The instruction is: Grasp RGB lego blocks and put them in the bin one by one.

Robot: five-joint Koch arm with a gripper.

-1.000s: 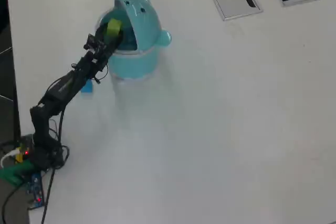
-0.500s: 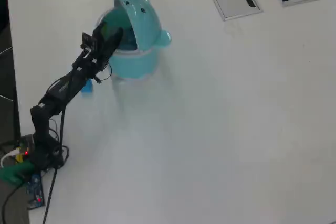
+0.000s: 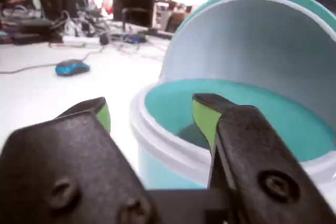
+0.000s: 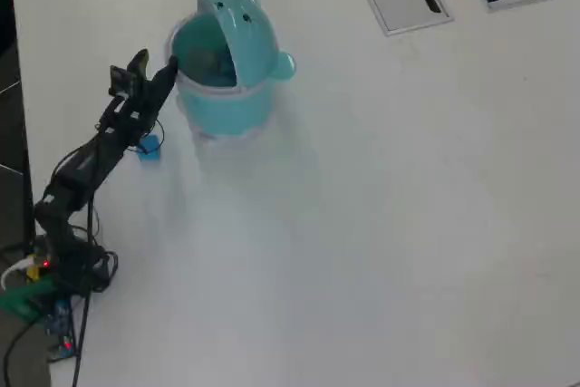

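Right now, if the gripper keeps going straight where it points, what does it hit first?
Probably the bin. In the wrist view the open gripper faces its near rim, one jaw already over the opening. Depth is unclear, so it may skim above the rim toward the raised lid.

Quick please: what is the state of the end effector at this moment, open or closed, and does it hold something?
End effector: open and empty, its two fingers spread apart at the rim of the bin.
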